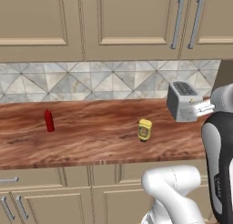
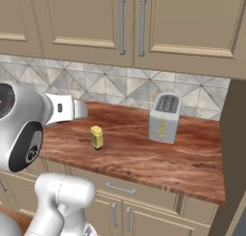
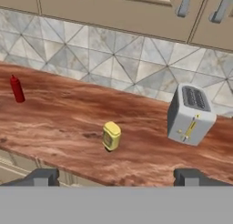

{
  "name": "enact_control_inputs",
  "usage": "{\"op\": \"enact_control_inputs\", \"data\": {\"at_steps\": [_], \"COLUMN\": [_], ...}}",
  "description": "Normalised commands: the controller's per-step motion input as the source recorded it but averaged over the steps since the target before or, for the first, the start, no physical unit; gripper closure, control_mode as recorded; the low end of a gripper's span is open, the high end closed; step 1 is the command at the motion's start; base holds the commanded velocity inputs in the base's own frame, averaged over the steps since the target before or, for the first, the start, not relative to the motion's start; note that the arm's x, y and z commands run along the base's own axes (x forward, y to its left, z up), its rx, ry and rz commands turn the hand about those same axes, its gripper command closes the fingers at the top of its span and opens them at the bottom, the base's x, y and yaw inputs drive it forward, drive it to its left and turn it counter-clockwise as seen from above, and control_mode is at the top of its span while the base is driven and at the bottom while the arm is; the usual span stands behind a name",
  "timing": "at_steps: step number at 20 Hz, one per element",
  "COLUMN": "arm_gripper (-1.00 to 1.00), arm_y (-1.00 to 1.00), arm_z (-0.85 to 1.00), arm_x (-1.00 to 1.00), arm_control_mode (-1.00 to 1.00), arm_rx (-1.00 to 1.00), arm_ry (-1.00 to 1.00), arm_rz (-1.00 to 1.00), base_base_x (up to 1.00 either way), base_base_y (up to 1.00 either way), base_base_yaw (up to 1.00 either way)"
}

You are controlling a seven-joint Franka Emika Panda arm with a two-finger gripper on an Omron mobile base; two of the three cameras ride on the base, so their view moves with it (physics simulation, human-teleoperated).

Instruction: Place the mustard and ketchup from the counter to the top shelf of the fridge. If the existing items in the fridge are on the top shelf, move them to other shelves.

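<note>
The mustard (image 1: 144, 129) (image 2: 97, 137) (image 3: 111, 135), a squat yellow bottle, stands upright mid-counter. Far to its left, the slim red ketchup (image 1: 48, 120) (image 3: 17, 89) stands upright nearer the backsplash. Both rest on the wood-grain counter (image 1: 91, 141) (image 2: 144, 158) (image 3: 63, 123). My gripper (image 3: 117, 177) hangs open and empty in front of the counter's edge, raised above it, with the mustard straight ahead between its two dark fingertips (image 3: 45, 176). A dark grey side at the counter's right end (image 2: 234, 148) looks like the fridge. Its top shelf and the existing items are out of view.
A grey toaster (image 1: 182, 101) (image 2: 164, 118) (image 3: 190, 114) stands to the right of the mustard, near the tiled backsplash. Beige wall cabinets (image 1: 113, 22) hang above the counter, and drawers and doors (image 2: 120, 201) sit below it.
</note>
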Motion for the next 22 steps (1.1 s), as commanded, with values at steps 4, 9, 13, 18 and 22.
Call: {"op": "enact_control_inputs", "data": {"at_steps": [4, 9, 13, 18, 22], "arm_gripper": [-1.00, -1.00, -1.00, -1.00, -1.00], "arm_y": [-0.37, -0.10, -0.01, 0.00, 0.00], "arm_z": [-0.28, -0.52, -0.60, -0.59, -0.58], "arm_x": [0.34, 0.38, 0.25, 0.17, 0.22], "arm_control_mode": [-1.00, -1.00, -1.00, -1.00, -1.00], "arm_rx": [0.00, 0.00, 0.09, 0.41, 0.57], "arm_ry": [0.36, 0.55, 0.39, 0.13, 0.00], "arm_rz": [0.00, 0.00, 0.01, 0.08, 0.08], "base_base_x": [0.00, 0.00, 0.00, 0.00, 0.00], "base_base_y": [0.00, 0.00, 0.00, 0.00, 0.00], "base_base_yaw": [0.00, 0.00, 0.00, 0.00, 0.00]}}
